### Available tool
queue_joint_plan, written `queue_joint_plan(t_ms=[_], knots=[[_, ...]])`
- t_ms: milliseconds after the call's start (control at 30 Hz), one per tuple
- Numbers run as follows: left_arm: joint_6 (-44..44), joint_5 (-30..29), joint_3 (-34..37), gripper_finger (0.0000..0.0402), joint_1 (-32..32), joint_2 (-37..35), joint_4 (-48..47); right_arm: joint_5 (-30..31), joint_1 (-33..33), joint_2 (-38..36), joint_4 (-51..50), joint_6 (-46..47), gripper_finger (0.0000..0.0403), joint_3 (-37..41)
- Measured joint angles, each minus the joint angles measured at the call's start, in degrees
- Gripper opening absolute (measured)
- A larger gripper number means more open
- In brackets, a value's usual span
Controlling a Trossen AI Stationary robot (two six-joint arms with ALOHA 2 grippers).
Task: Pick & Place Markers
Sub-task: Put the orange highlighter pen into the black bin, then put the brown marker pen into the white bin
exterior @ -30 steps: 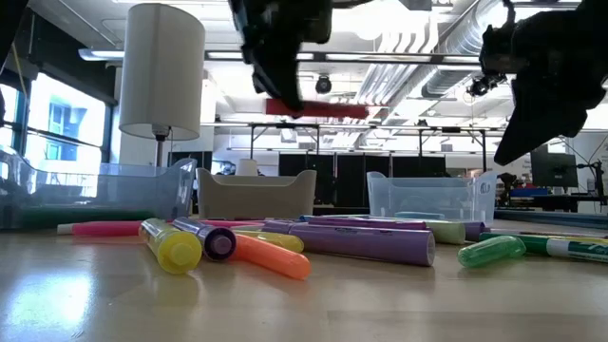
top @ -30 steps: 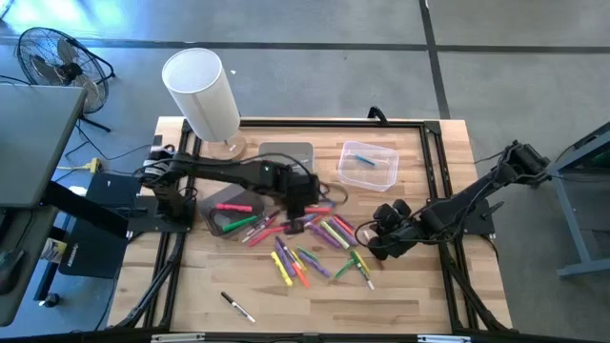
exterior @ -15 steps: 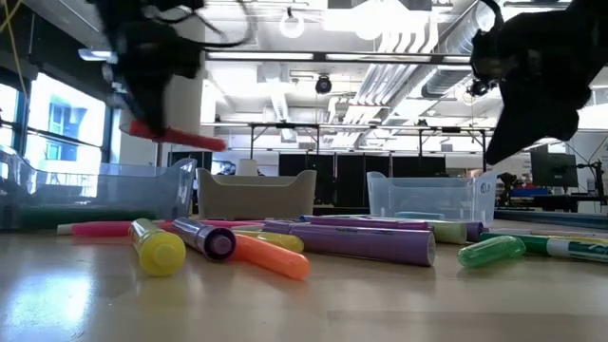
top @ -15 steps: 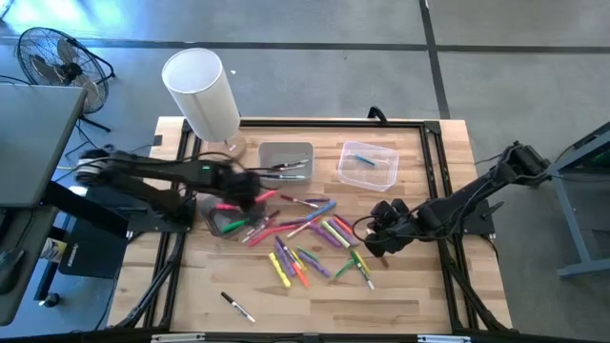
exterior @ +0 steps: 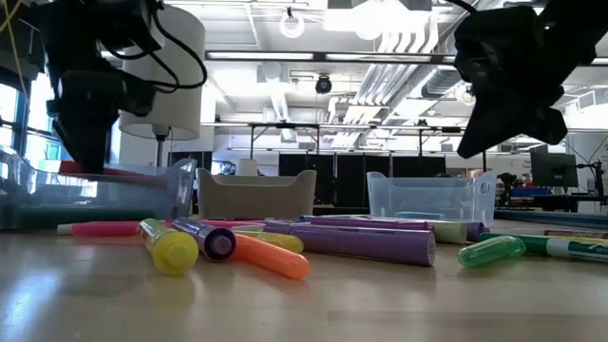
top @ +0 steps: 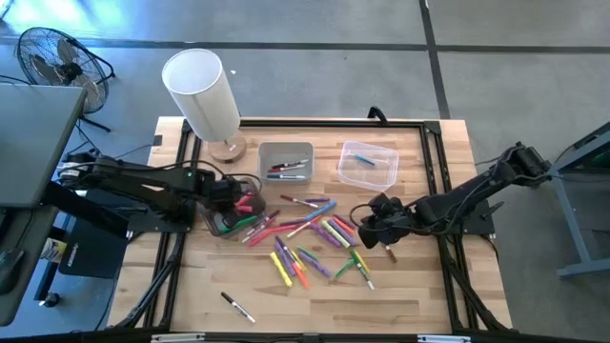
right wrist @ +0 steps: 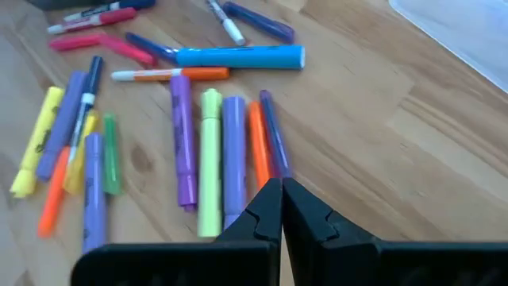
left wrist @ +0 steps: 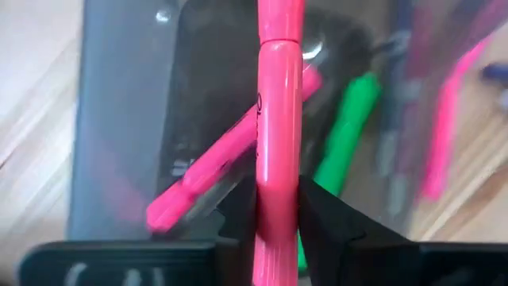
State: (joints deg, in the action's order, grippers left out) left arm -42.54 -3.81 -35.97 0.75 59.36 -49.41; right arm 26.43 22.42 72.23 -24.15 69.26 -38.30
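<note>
Two arms — left jaws [left wrist: 276, 208] gripping pink marker [left wrist: 277, 143] over dark bin [top: 221, 220], right jaws [right wrist: 281, 208] closed, empty, above scattered markers [top: 319, 246]

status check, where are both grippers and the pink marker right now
Left gripper over the dark left bin, pink highlighter between its fingers. Right gripper shut, empty, above the loose markers. Nothing in the way.

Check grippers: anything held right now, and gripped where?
Left gripper has a pink highlighter between its fingers near one end of the barrel, over the dark bin. Right gripper is shut and holds nothing.
</note>
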Motion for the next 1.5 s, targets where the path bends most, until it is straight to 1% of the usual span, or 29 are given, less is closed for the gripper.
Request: queue_joint_plan(t_ms=[67,133,233,300,467,700,767,833,900,1000,1033,1067,1167,1233,1300,1400,1500], knots=[[-0.10,-0.04,0.05,0.0120,0.00,0.25,0.85,-0.01,-0.35,0.07,0.21,0.54,0.0000,0.02],[0.10,-0.21,0.05,0.0151,0.00,0.03,-0.35,0.01,-0.70,0.10,0.66,1.48,0.0000,0.00],[0.23,-0.27,0.05,0.0180,0.00,0.11,-0.07,0.14,-0.77,0.17,0.92,2.33,0.0000,0.02],[0.23,-0.27,0.05,0.0187,0.00,0.08,-0.07,0.13,-0.77,0.17,1.05,2.51,0.0000,0.02],[0.21,-0.02,-0.99,0.0191,0.00,-0.63,-1.15,0.03,-0.77,0.17,1.14,2.45,0.0000,0.02],[-2.75,-2.82,-9.10,0.0191,0.00,-1.45,-1.16,0.01,-0.76,0.17,1.36,-1.74,0.0000,0.02],[-3.18,-4.03,-11.62,0.0180,0.00,-1.41,-1.00,-0.01,-0.75,0.17,1.36,-2.26,0.0000,0.02],[-3.23,-4.71,-13.75,0.0156,0.02,-1.03,0.30,-0.01,-0.75,0.17,1.36,-2.34,0.0000,0.02],[-3.80,-4.57,-15.06,0.0118,0.02,0.11,3.61,-0.01,-0.75,0.17,1.34,-2.41,0.0000,0.02],[-4.43,-1.95,-16.02,0.0039,1.63,2.36,6.84,-1.78,-0.75,0.17,1.34,-2.48,0.0000,0.02],[-4.57,-1.34,-16.18,0.0020,2.72,3.31,8.75,-2.77,-0.75,0.16,1.34,-3.09,0.0000,0.02],[-5.08,-1.19,-16.19,0.0012,3.96,4.40,10.15,-3.99,-0.75,0.15,1.31,-4.12,0.0000,0.02],[-7.37,-1.25,-16.17,0.0015,8.15,8.66,15.59,-7.85,-1.05,-0.22,-0.93,-5.36,0.0000,0.00],[-8.39,-1.27,-16.17,0.0006,10.66,11.31,19.41,-9.26,-1.06,-0.83,-4.67,-4.98,0.0000,0.02],[-9.29,-1.27,-16.17,0.0003,13.00,13.85,23.37,-10.64,-1.01,-1.73,-10.63,-3.23,0.0000,-0.02],[-10.94,-1.22,-16.15,0.0003,15.29,17.04,27.61,-12.01,-0.83,-2.02,-22.88,-0.97,0.0000,-1.00],[-12.23,-1.23,-16.10,0.0002,16.30,19.50,29.40,-13.00,-1.07,-1.78,-32.29,-1.23,0.0000,-1.16]])
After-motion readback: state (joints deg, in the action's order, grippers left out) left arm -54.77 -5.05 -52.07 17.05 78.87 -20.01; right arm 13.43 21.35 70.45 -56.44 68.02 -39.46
